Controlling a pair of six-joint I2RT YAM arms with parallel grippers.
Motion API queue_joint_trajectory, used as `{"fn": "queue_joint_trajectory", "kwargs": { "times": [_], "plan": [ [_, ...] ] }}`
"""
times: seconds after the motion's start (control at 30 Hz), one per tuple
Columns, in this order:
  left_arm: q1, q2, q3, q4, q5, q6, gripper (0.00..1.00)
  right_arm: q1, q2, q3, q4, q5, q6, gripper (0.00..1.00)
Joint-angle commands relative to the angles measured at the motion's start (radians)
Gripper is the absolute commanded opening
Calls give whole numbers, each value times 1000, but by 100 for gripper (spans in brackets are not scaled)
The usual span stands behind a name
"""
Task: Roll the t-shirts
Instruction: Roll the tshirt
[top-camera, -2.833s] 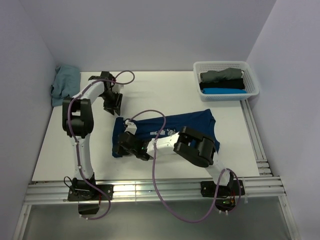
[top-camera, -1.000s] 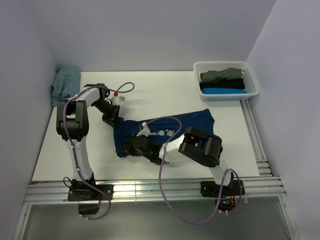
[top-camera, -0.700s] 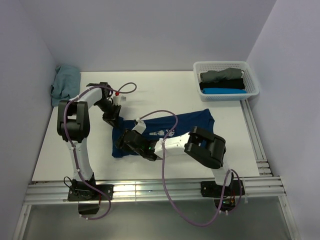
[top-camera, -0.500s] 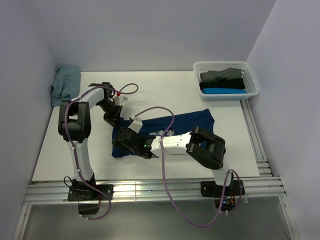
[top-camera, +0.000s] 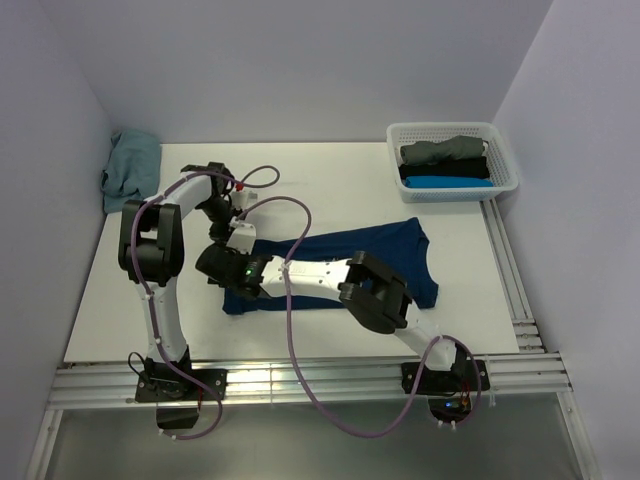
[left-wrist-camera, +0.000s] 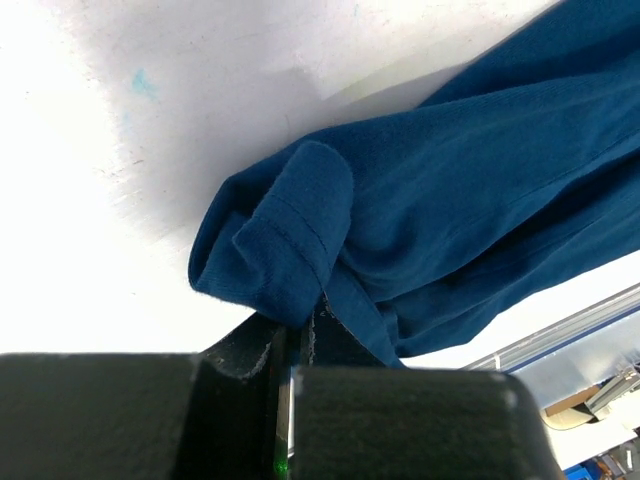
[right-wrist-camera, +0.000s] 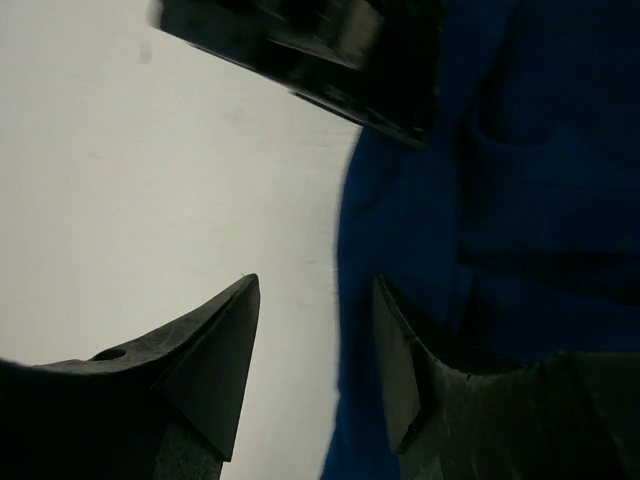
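Note:
A dark navy t-shirt (top-camera: 360, 260) lies spread across the middle of the table, its left end bunched. My left gripper (top-camera: 230, 228) is at that end's far corner. In the left wrist view this gripper (left-wrist-camera: 305, 325) is shut on a folded hem of the navy t-shirt (left-wrist-camera: 420, 190). My right gripper (top-camera: 212, 266) reaches left along the shirt to its left edge. Seen from the right wrist, the gripper (right-wrist-camera: 315, 300) stands open astride the navy t-shirt's (right-wrist-camera: 500, 200) edge. One finger is over bare table and the other over cloth, with nothing held.
A white basket (top-camera: 505, 150) at the back right holds rolled grey (top-camera: 445, 150), black and bright blue t-shirts. A dusty teal t-shirt (top-camera: 130, 165) lies crumpled at the back left corner. Metal rails run along the table's near and right edges. Walls close in on three sides.
My right gripper has let go, opened and moved up and back a little near the shirt's left edge. The left gripper has closed on the shirt's corner, shifting slightly.

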Motion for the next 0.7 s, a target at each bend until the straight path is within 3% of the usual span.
{"fn": "queue_joint_trajectory", "kwargs": {
  "times": [0.0, 0.67],
  "plan": [
    [-10, -37, 40, -10, -11, -13, 0, -7, 39, 66, -136, 74, -16, 56],
    [-22, -37, 54, -21, -20, -24, 0, -15, 173, 219, -242, 66, -33, 55]
  ]
}}
